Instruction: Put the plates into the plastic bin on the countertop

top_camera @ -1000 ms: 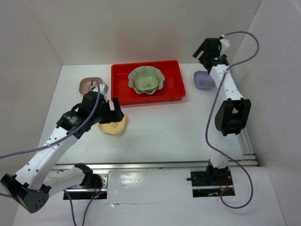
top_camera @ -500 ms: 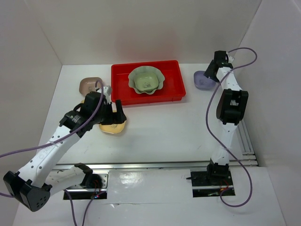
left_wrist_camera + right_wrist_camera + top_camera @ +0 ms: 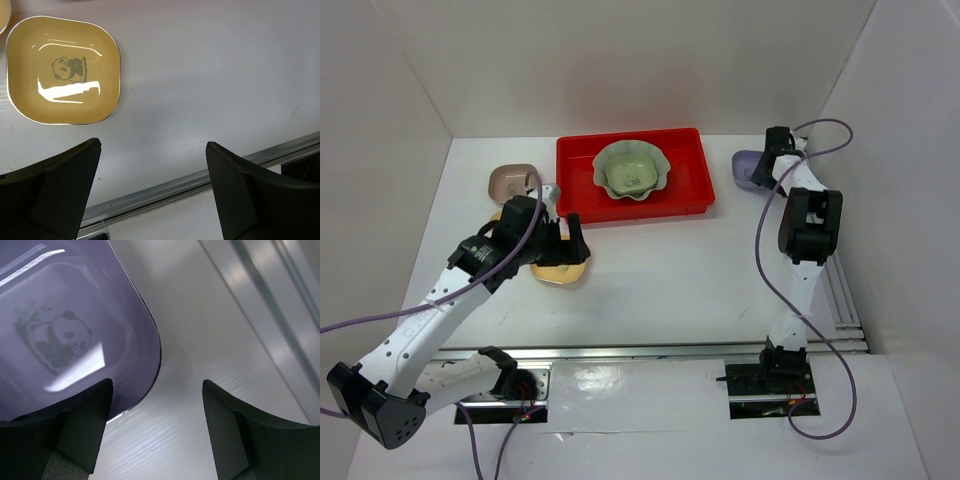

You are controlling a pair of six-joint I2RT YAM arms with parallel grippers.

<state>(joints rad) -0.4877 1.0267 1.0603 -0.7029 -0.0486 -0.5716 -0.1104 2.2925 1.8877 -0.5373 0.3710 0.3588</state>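
Red bin point(image 3: 580, 182) holds the scalloped dish point(image 3: 658, 165) with a green dish point(image 3: 632, 177) inside; pink dish point(image 3: 508, 181), yellow dish point(image 3: 560, 271) and lavender dish point(image 3: 748, 168) wait on the countertop point(image 3: 670, 270)

Left wrist: left gripper point(image 3: 152, 150) spread, empty, short of the yellow dish

Right wrist: right gripper point(image 3: 157, 387) spread at the lavender dish's rim, nothing grasped

A robot lab test cell: plain white walls point(image 3: 620, 60) box in a countertop point(image 3: 670, 260) edged with metal rails point(image 3: 650, 350).
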